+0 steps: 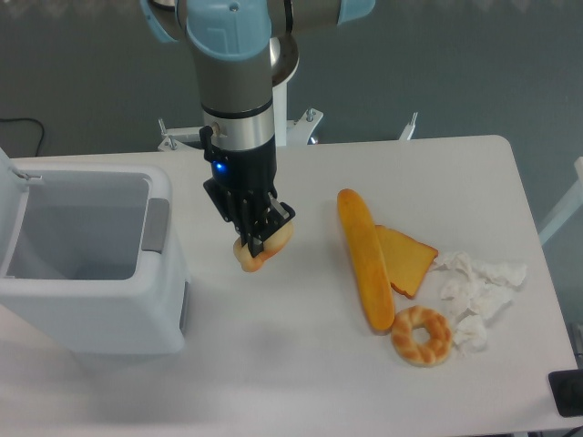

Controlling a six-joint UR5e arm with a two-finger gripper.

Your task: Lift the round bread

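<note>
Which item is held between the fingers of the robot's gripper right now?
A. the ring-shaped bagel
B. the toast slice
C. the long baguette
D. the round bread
D: the gripper is shut on the round bread, while the baguette, bagel and toast slice lie untouched on the table.
</note>
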